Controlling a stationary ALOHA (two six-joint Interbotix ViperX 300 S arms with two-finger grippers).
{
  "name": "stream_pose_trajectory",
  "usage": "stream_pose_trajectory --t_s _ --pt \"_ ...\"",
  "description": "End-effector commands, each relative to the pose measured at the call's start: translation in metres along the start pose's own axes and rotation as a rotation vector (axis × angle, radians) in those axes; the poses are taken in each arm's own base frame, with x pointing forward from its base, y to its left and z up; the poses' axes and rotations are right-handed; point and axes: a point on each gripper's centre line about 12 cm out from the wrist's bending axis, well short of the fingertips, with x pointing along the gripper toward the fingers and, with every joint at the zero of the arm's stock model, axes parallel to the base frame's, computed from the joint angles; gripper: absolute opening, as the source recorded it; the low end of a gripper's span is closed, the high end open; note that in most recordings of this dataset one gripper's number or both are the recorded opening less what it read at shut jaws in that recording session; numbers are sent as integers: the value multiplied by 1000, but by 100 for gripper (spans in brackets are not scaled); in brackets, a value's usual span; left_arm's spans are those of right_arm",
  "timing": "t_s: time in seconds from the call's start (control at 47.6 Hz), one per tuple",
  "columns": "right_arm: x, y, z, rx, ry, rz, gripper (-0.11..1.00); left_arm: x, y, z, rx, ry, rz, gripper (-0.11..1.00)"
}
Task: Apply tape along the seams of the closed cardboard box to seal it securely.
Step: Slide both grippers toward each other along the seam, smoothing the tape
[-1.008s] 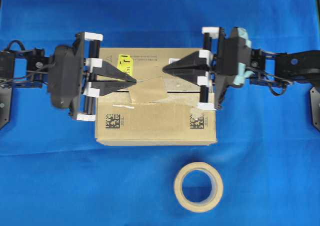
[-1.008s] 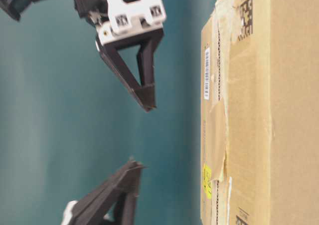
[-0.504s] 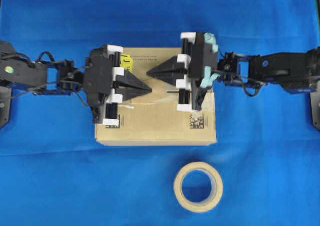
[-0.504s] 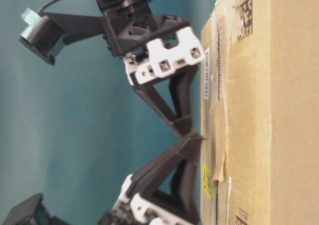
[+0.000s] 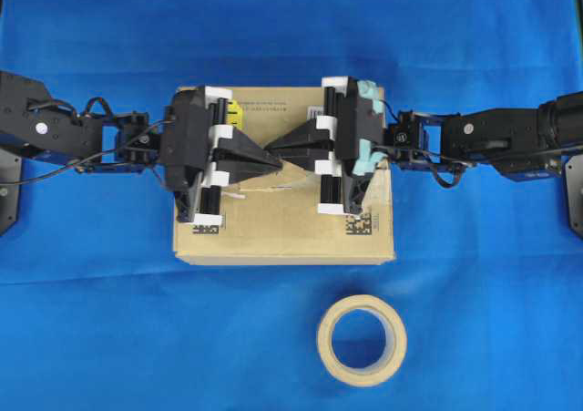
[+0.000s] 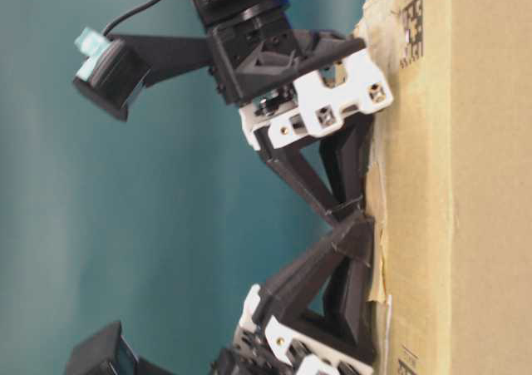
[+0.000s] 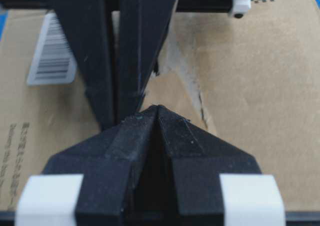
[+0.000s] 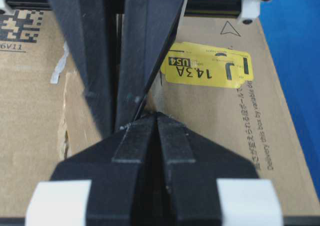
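Both grippers, left (image 5: 271,159) and right (image 5: 276,143), closed empty, tips pressing tape (image 7: 172,93) onto box (image 5: 282,233) seam; ends still unsealed.

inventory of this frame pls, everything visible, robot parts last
box: 1, brown cardboard, centre of the cloth, closed
yellow sticker: 1, yellow, box top near the far edge
barcode label: 1, white, box top
square codes: 2, black, box top near the front corners, both partly hidden by the grippers
tape piece: 1, tan, on the box top under the gripper tips, mostly hidden
tape roll: 1, beige ring, on the cloth in front of the box
cloth: 1, blue, covers the table
left gripper: 1, black, shut, tip down on the box top
right gripper: 1, black, shut, tip meeting the left one
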Motion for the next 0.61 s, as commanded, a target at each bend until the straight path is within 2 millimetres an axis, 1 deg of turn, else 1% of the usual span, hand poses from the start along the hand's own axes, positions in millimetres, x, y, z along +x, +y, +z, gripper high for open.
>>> stream_pose_trajectory --t_s 0.0,0.399,0.483,0.588 --pt "-4 2 3 1 -7 4 0 -8 5 -2 -14 -7 17 0" --pt "-23 6 -12 1 28 14 0 -30 2 -33 -105 48 17 0" --pt "-26 7 -15 1 35 16 0 -35 2 -35 -119 42 17 0" --pt "-30 8 -17 0 36 19 0 -38 0 -33 -127 13 16 0"
